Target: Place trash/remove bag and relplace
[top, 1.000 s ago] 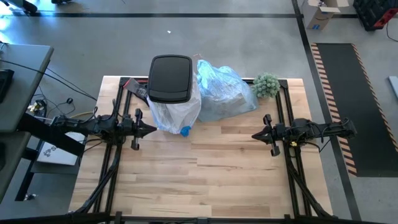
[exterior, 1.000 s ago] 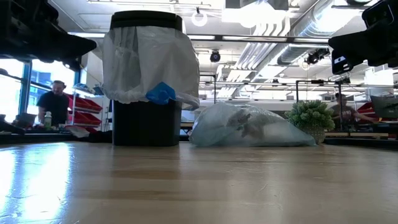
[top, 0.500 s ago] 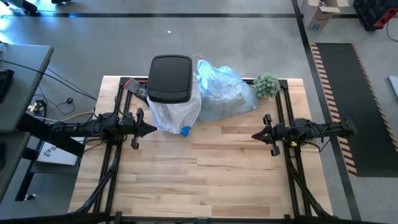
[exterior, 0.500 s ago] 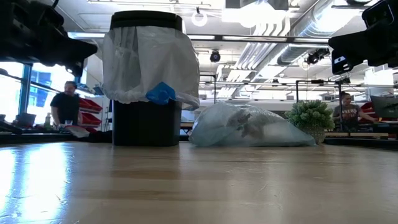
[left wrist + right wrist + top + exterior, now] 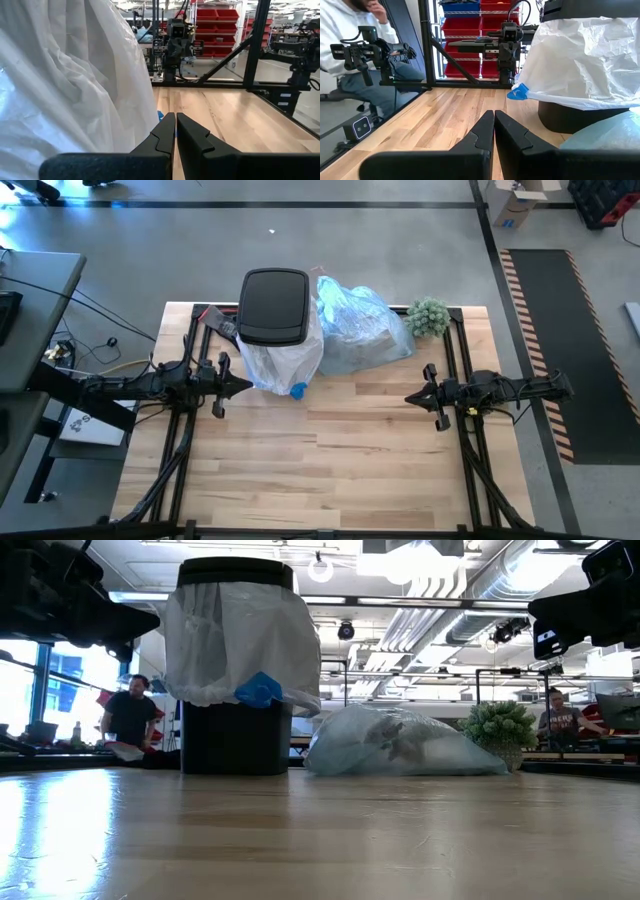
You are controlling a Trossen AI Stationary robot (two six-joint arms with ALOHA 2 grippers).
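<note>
Worktop (image 5: 330, 470): pale wooden butcher-block surface with a black frame round its edges.
Bin (image 5: 274, 305): black plastic trash bin with a dark lid, upright near the far edge of the worktop, left of centre.
Liner in bin (image 5: 235, 650): whitish translucent plastic bag draped over the bin's rim and down its sides, with a blue tie bit (image 5: 259, 689) hanging at the front.
Bag (image 5: 357, 327): large thin translucent light-blue plastic bin liner, crinkled and filled, lying on the worktop just right of the bin and touching the whitish liner.
Trash: only vague grey shapes inside the bag in the low view; cannot tell what they are.
Plant (image 5: 428, 316): small green bushy plant just right of the bag, by the far right corner.
Left end effector (image 5: 246, 387): fingers pressed together, empty, hovering close beside the draped whitish liner, pointing right.
Right end effector (image 5: 410, 397): fingers pressed together, empty, over the right side of the worktop, pointing left, well apart from the bag.
Background: person (image 5: 130, 715) beyond the worktop in the low view.
</note>
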